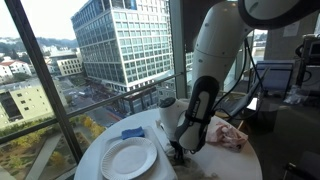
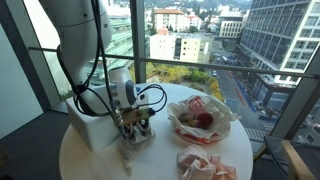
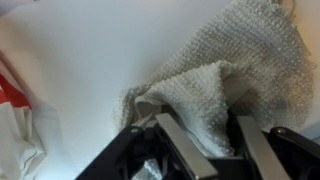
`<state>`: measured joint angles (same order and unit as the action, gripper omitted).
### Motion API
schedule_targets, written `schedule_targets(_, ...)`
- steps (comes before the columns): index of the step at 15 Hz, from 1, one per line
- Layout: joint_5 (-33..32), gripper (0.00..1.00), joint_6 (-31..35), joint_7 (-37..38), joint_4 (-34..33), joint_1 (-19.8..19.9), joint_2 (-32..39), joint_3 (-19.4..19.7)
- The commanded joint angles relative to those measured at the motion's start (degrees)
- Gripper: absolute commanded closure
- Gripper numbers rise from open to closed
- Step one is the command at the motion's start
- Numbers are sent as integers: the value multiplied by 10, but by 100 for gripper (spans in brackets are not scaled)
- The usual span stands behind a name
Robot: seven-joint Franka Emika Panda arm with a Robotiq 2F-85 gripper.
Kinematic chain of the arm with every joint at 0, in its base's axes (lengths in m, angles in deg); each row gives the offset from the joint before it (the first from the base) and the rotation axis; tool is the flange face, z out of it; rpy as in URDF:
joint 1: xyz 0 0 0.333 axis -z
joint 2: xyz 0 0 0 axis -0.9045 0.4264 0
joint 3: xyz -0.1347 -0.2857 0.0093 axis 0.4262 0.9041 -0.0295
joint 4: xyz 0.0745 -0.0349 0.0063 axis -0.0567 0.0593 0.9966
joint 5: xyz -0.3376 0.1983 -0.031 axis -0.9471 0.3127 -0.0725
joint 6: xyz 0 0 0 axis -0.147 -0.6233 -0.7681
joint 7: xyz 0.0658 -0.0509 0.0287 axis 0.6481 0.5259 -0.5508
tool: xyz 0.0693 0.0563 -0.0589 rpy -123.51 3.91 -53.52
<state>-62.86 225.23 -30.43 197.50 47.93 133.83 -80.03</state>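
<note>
In the wrist view my gripper [image 3: 200, 120] is down over a grey-white knitted cloth [image 3: 250, 50] on the white round table [image 2: 165, 150]. A raised fold of the cloth stands between the two fingers. The left finger [image 3: 175, 140] lies against the fold, and a narrow dark gap shows beside the right finger [image 3: 255, 150]. The jaws stand about half closed. In both exterior views the gripper [image 2: 133, 128] [image 1: 177, 155] points straight down at the tabletop, with the cloth [image 2: 130, 152] bunched under it.
A white plate [image 1: 128, 157] and a blue item [image 1: 133, 133] lie near the window side. A basket with red and pink cloth [image 2: 200, 118] and another pink cloth [image 2: 205, 165] are on the table. A white box [image 2: 95, 125] stands beside the gripper.
</note>
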Motion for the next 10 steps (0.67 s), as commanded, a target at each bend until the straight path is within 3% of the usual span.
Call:
schedule_targets(1, -20, 80, -3, -6, -9, -15, 0, 15)
schedule_targets(4, -27, 99, -9, 6, 5, -28, -24, 24)
schedule_targets(10, -58, 97, -58, 63, 60, -72, -120, 73)
